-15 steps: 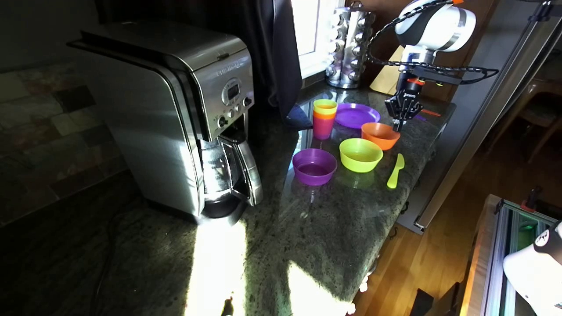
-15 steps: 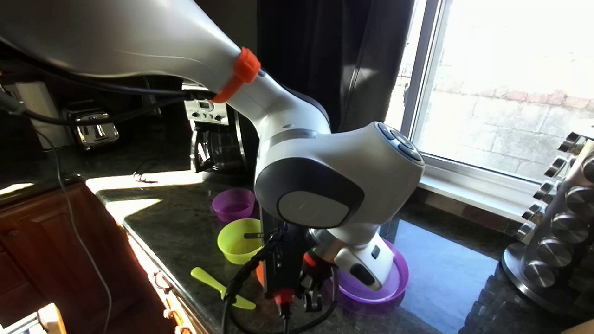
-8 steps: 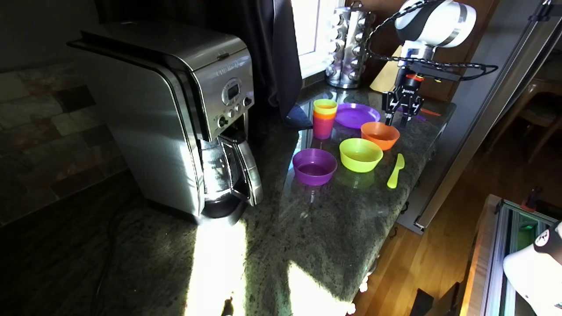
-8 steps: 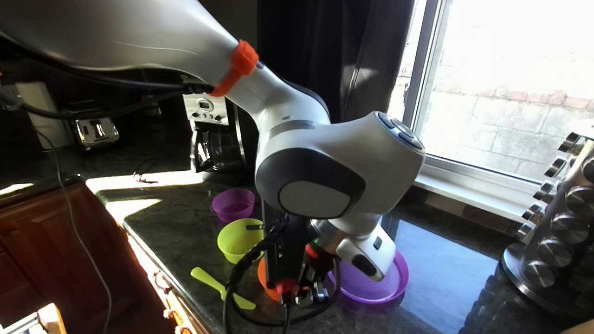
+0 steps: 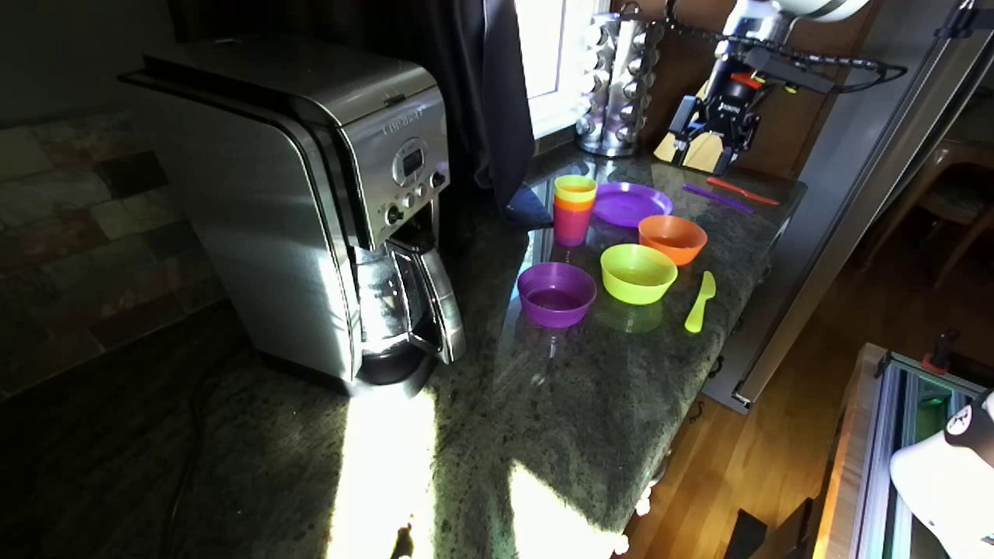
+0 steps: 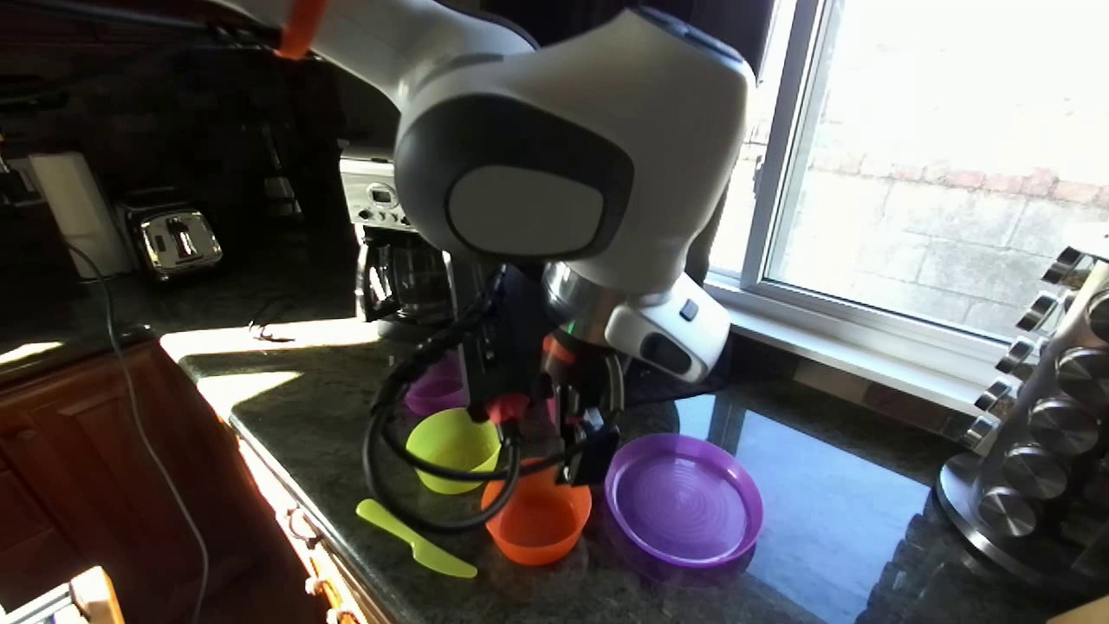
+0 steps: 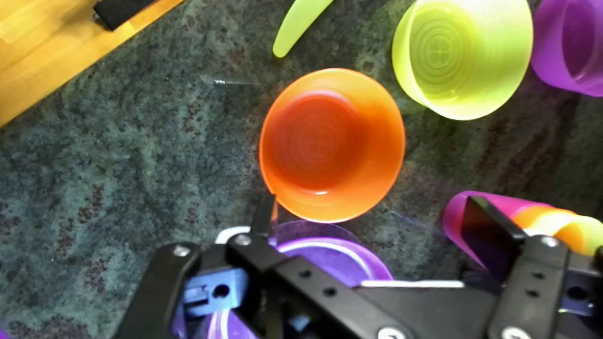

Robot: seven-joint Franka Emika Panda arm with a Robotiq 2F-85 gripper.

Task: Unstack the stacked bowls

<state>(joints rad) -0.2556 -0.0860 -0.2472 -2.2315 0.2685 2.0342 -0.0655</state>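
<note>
Three bowls sit upright side by side on the dark counter, none inside another. The orange bowl [image 5: 672,242] stands farthest along, the lime green bowl [image 5: 638,276] in the middle and the purple bowl [image 5: 557,296] closest to the coffee maker. The wrist view shows the orange bowl [image 7: 330,146] whole, while the lime green bowl [image 7: 464,56] and purple bowl [image 7: 572,52] are cut by its border. My gripper [image 5: 701,157] hangs in the air above and beyond the orange bowl. Its fingers are spread wide, and nothing is between them. In an exterior view the arm's cables partly cover the bowls.
A purple plate [image 6: 684,503] lies beside the orange bowl, near stacked cups [image 5: 574,211]. A lime knife [image 5: 700,303] lies by the counter's edge; purple [image 5: 718,199] and orange [image 5: 743,191] utensils lie farther back. The coffee maker [image 5: 311,210] and spice rack [image 5: 619,85] stand tall.
The gripper, earlier shut at the orange bowl's rim, has opened and let it go. It has then risen away from the bowl. All three bowls stay where they were.
</note>
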